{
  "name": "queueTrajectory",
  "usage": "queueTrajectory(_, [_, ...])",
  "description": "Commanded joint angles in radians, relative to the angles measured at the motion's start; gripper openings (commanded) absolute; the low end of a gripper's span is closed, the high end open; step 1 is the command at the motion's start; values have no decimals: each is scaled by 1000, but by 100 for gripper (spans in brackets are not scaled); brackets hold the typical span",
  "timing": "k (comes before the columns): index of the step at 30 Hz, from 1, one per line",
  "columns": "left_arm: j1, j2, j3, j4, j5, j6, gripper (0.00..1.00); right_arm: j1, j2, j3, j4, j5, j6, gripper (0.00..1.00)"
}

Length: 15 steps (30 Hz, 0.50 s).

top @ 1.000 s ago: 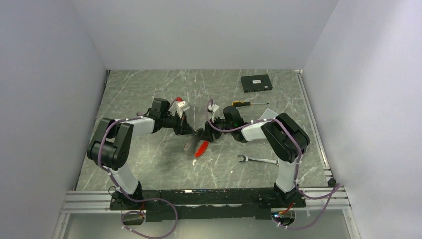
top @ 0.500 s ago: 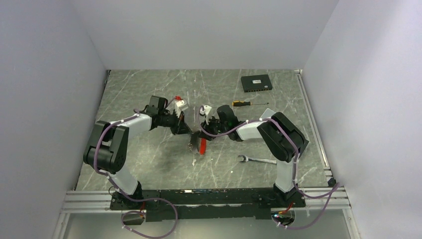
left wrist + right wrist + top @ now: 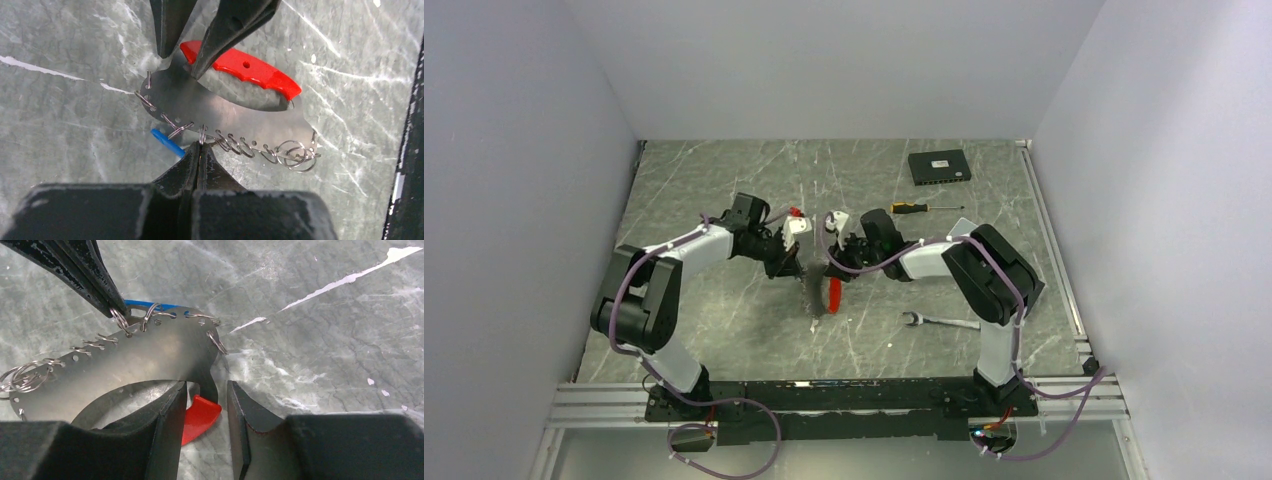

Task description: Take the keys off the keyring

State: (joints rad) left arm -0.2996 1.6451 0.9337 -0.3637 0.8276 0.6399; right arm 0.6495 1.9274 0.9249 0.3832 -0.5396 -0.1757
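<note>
Left gripper [image 3: 200, 148] is pinched tight on a small edge loop of the keyring [image 3: 227, 107], just beside the blue-headed key [image 3: 166, 142]. Right gripper [image 3: 205, 388] sits narrow around the keyring's red-handled end (gripping or just clear, it cannot be told). The keyring sits between the two arms over the table [image 3: 704, 170].

Count from the one keyring [image 3: 235, 107]. It carries one red handle [image 3: 250, 72], and only one blue-headed key [image 3: 167, 142] shows at its edge. You can make out at least eight wire loops [image 3: 235, 145] along that edge, but they are too bunched at one end for an exact count. Two grippers meet at the keyring, the left gripper [image 3: 200, 147] and the right gripper [image 3: 205, 390]. In the top view, to the keyring's right, you have one wrench [image 3: 939, 322] on the near side, and one screwdriver [image 3: 912, 208] and one black box [image 3: 940, 166] on the far side.
</note>
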Motion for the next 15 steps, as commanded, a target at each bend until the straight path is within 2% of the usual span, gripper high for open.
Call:
queueTrajectory(1, [-34,-47,51,-47,-86,105,0,-43,5,2,-181,-61,-15,39])
queueTrajectory(5, [-79,-30,82,-64,-122,104,0,-95,-41,28,-175,-249,37,42])
queueTrajectory(8, [-90,-27,92,-62,-99,68,0,-138,-75,37,-154,-395,89,44])
queueTrajectory(11, [-95,-25,96,-66,-79,58,0,-154,-122,-5,-40,-473,167,46])
queueTrajectory(15, [-102,-20,97,-62,-81,48,0,-154,-154,-29,58,-495,259,51])
